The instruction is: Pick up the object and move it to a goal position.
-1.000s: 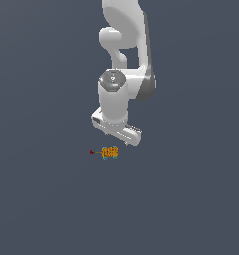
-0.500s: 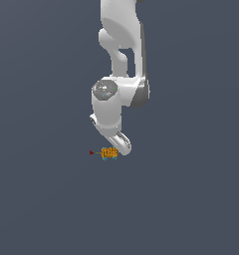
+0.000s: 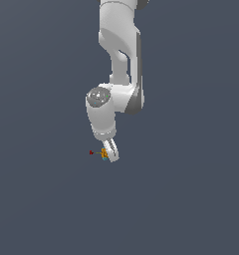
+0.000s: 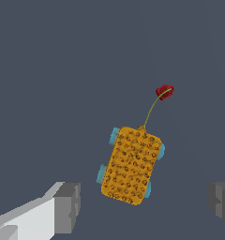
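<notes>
Gripper (image 4: 143, 206) wide open, gripping nothing, still above orange knobbly block (image 4: 131, 165). Block below and ahead of fingertips, untouched. Stalk toward 1 o'clock, ending in dark red tip (image 4: 164, 91).

We are looking at no real room but a rendered, simulated workspace. The flat slate-grey counter (image 3: 191, 199) fills both views edge to edge as one even tone, with no wall, horizon, furniture or texture. The glossy white, smoothly jointed robot arm (image 3: 119, 60) is shaded like a clean computer model, without cables or wear. The tiny orange knobbly block with teal specks and a thin stalk ending in a dark red tip (image 4: 131, 164) has a repeating dotted pattern and crisp, flat colours in the wrist view. The grey pads of the jaws look like plain untextured blocks, and lighting is uniform throughout.
</notes>
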Robot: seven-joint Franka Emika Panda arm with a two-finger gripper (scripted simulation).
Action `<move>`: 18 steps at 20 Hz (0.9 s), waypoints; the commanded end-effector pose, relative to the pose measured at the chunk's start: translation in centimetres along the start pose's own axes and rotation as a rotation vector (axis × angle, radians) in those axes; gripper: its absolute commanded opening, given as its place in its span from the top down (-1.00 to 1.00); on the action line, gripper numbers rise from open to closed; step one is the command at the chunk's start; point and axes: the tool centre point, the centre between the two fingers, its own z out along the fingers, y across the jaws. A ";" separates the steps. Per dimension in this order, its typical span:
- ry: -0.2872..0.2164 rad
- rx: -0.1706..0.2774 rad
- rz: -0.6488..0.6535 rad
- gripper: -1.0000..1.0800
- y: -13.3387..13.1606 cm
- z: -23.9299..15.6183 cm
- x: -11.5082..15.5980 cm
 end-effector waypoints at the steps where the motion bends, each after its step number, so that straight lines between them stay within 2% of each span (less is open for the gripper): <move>1: 0.004 0.002 0.079 -0.92 0.2 0.6 0.5; 9: 0.015 0.006 0.254 -0.92 0.8 1.9 1.8; 18: 0.020 0.008 0.322 -0.92 1.0 2.3 2.3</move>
